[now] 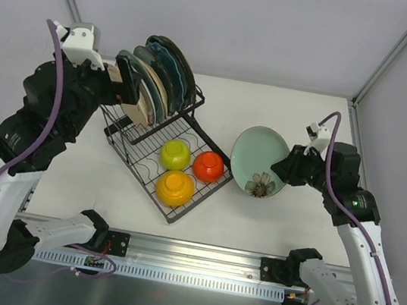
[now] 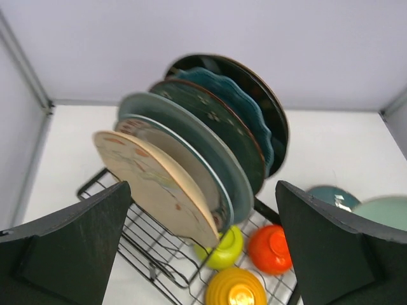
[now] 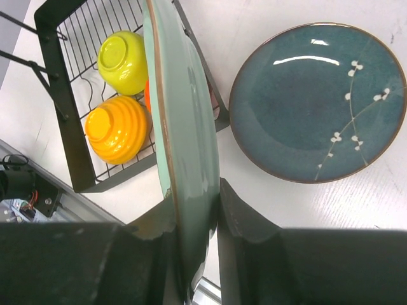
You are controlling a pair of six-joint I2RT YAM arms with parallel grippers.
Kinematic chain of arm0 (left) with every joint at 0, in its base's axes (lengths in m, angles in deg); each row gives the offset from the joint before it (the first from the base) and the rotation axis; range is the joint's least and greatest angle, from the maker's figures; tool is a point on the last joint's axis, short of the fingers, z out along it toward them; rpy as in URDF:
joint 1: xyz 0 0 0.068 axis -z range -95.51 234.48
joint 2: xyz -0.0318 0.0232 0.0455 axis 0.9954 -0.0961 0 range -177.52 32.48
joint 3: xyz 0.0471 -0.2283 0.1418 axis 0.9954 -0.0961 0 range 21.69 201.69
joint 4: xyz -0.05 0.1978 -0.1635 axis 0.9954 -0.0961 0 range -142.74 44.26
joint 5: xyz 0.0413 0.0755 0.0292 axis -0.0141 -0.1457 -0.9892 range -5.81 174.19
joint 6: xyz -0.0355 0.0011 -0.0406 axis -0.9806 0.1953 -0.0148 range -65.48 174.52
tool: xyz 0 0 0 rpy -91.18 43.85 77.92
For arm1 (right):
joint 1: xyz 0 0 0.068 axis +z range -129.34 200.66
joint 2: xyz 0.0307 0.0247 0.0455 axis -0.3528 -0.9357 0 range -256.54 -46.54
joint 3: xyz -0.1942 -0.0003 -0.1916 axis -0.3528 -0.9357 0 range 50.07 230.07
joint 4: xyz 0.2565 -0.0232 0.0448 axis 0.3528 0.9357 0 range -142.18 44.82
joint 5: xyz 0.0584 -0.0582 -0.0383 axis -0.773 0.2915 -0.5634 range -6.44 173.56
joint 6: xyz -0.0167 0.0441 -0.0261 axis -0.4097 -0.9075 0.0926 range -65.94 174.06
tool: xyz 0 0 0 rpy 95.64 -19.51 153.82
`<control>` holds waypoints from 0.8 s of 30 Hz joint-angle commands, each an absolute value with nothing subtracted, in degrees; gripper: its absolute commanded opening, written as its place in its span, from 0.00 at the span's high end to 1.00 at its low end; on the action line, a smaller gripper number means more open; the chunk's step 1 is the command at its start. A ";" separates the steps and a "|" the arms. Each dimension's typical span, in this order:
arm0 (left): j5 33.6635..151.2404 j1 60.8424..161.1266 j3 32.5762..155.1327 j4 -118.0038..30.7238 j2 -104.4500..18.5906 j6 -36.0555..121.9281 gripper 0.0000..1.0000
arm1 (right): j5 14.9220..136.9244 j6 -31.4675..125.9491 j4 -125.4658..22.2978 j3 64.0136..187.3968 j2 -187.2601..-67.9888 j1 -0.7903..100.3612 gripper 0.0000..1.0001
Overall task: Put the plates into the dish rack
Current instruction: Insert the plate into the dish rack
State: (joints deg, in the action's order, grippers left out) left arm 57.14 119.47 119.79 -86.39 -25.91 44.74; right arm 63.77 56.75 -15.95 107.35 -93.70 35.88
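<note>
Several plates (image 1: 156, 76) stand on edge in the raised slots of the black wire dish rack (image 1: 132, 159). In the left wrist view the nearest racked plate (image 2: 159, 184) shows a tan, patterned face. My left gripper (image 1: 126, 83) is open just left of them, fingers wide and nothing between them (image 2: 203, 248). My right gripper (image 1: 293, 170) is shut on the rim of a mint green plate (image 1: 258, 157), held tilted on edge right of the rack. Its fingers (image 3: 254, 222) pinch the plate (image 3: 184, 127). A dark teal plate (image 3: 318, 101) with white blossoms lies flat on the table beyond it.
Three upturned bowls sit in the rack's lower tray: yellow-green (image 1: 175, 154), red-orange (image 1: 208, 166) and yellow (image 1: 175, 187). The rack's black frame (image 3: 65, 127) lies close to the left of the held plate. A metal rail (image 1: 195, 257) runs along the near table edge.
</note>
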 commanded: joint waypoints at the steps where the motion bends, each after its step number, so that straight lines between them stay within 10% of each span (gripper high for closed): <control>1: 61.06 113.33 122.76 -86.44 -28.16 48.72 0.01 | 61.59 57.75 -24.32 110.27 -92.86 37.88 0.99; 15: 82.16 76.00 114.16 -86.44 -24.66 41.68 0.01 | 72.47 57.22 -24.14 123.79 -96.46 54.66 0.99; 24: 80.94 68.49 102.64 -86.70 -15.00 41.07 0.01 | 83.12 60.82 -26.25 136.81 -107.08 72.93 0.99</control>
